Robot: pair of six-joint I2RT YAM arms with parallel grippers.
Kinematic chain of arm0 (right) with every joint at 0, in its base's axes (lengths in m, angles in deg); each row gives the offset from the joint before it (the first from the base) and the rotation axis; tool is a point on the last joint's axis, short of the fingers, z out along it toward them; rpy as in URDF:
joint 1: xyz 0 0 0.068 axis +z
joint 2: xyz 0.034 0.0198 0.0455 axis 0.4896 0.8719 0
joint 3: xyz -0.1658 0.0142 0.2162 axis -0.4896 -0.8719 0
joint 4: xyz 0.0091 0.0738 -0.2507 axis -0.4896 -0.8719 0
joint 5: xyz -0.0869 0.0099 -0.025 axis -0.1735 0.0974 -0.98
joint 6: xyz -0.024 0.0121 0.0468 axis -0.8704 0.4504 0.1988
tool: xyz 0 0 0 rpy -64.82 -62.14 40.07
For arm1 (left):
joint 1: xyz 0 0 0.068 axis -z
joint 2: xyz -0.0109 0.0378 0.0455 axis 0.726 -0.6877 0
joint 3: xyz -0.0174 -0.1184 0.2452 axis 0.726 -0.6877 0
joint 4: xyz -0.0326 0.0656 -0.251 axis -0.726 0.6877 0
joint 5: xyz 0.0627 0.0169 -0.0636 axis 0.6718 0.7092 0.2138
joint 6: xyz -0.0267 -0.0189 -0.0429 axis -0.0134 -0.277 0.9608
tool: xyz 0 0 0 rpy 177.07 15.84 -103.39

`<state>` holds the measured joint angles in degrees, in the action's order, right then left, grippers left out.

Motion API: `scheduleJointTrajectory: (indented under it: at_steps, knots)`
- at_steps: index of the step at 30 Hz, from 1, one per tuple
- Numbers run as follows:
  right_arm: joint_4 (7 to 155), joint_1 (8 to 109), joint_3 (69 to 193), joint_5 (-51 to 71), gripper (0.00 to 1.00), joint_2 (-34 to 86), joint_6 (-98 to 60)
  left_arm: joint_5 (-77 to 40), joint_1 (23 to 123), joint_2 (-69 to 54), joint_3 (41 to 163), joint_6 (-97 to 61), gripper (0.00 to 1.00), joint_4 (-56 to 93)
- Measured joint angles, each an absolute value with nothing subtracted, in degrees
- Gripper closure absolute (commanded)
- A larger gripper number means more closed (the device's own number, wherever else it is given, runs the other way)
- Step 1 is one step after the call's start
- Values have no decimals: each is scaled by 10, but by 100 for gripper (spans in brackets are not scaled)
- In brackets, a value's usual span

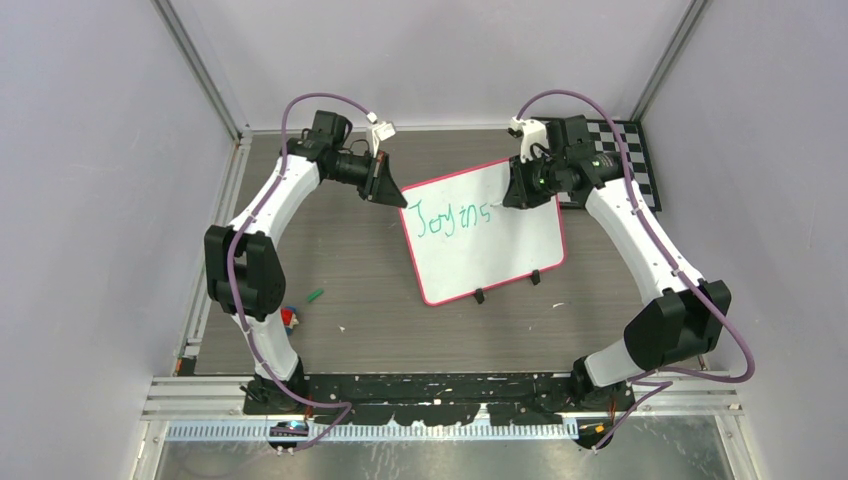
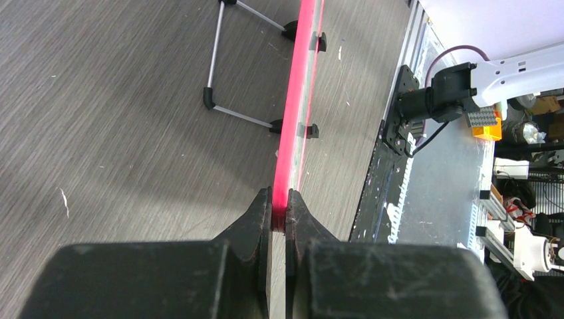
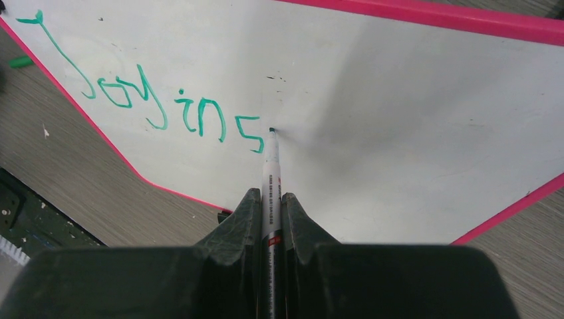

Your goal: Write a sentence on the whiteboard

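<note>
The whiteboard (image 1: 500, 250) stands tilted on the table, pink-rimmed, with two black clips at its lower edge. My left gripper (image 1: 392, 196) is shut on its upper left corner; the left wrist view shows the pink rim (image 2: 296, 100) pinched between the jaws of that gripper (image 2: 280, 203). My right gripper (image 3: 269, 196) is shut on a white marker (image 3: 271, 174). The marker's tip rests on the board (image 3: 412, 106) just right of the last letter. The sentence (image 3: 153, 103) reads "Joy in s" in green, also legible from above as green lettering (image 1: 455, 218).
A black-and-white checkered board (image 1: 628, 160) lies behind the right arm. A green cap (image 1: 315, 296) and a small red-and-blue object (image 1: 290, 318) sit near the left arm's elbow. The board's wire stand legs (image 2: 226, 60) rest on the grey tabletop.
</note>
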<state>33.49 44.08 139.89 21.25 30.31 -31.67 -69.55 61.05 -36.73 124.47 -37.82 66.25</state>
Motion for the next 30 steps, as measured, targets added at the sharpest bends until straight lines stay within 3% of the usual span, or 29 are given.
scheduleJointTrajectory:
  at_steps: [30]
  knots:
    - [334, 442, 1333, 213, 100, 279, -314, -695, 610, -366, 1241, -378, 100, 662]
